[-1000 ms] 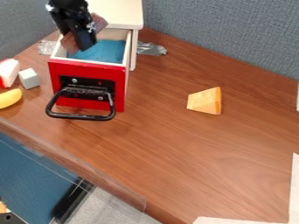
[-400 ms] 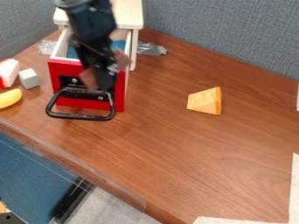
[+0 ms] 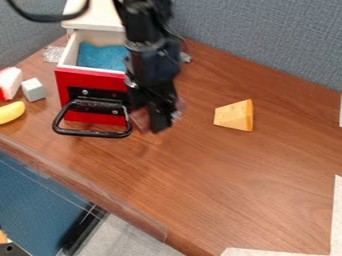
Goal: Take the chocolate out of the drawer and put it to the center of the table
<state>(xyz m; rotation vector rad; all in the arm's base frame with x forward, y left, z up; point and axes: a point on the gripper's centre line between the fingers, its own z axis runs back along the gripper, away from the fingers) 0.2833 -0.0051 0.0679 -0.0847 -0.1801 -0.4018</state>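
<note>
At the near edge of the work surface, a pale strip (image 3: 267, 251) lies along the lower right of the table (image 3: 220, 190). Next inward, the drawer's black handle (image 3: 91, 133) juts toward the camera, with a yellow banana (image 3: 11, 112) at the far left side.

Just right of the handle, in the view, hangs the gripper (image 3: 157, 116), pointing down. It is pinching the brown chocolate (image 3: 140, 120), which sticks out on both sides of it. Clearance between the chocolate and the tabletop: cannot be determined.

To the right, well apart from the gripper, stands a wedge of cheese (image 3: 235, 115). On the left, a grey block (image 3: 33, 90) sits beside a white and red piece (image 3: 9, 82).

Behind the handle, the red-fronted drawer (image 3: 63, 82) stands open, showing a blue lining (image 3: 100, 56). Farther back are the pale cabinet top (image 3: 97, 19) and the grey partition (image 3: 267, 45).

Progress assessment: grasping and removal from the drawer are judged complete. Placement is outstanding: the chocolate remains to be carried toward the middle of the table, lowered and released. Risk noted: too wide a carry to the right could knock the cheese.
</note>
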